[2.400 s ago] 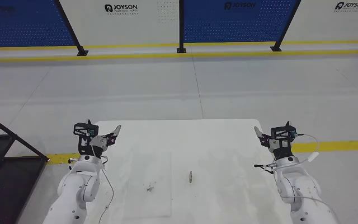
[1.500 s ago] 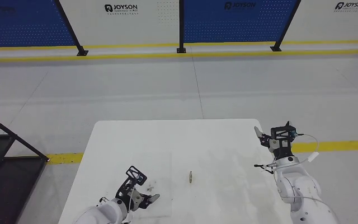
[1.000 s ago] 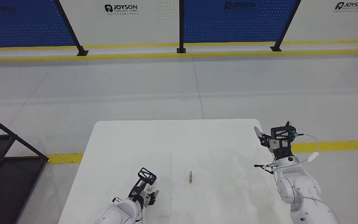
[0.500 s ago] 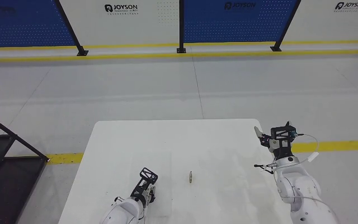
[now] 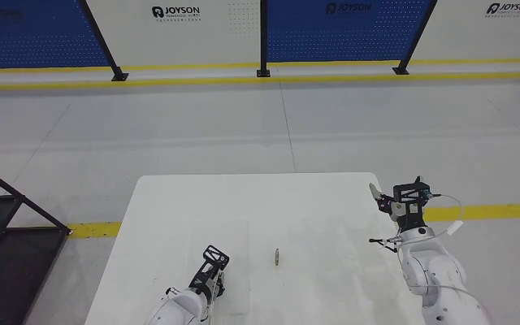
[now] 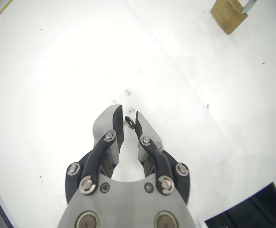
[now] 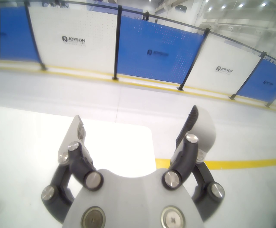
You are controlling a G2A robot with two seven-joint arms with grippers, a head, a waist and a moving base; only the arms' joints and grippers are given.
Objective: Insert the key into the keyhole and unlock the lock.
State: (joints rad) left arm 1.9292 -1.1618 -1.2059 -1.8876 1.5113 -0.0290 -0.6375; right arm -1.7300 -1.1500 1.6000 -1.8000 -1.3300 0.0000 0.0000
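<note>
- Picking up the key looks like the step in hand. In the top view, the left gripper (image 5: 218, 279) sits low over the table (image 5: 244, 203) near its front edge. The padlock (image 5: 277, 257) stands apart from it, toward the table's middle. The right gripper (image 5: 380, 197) hangs at the table's right edge, well away from both.
- In the left wrist view, the left gripper (image 6: 129, 114) is drawn in narrow, and the key (image 6: 129, 122) is between its black pads (image 6: 117, 121), not yet pinched. Whether the key has left the table, I cannot tell. The brass padlock (image 6: 229, 15) lies farther out, well apart from the key.
- In the right wrist view, the right gripper (image 7: 135, 113) is spread wide and holds nothing, above the table's corner.
- The next move likely calls for lifting the key and lining its blade up with the keyhole, which is not visible. The free arm may need to steady the padlock.
</note>
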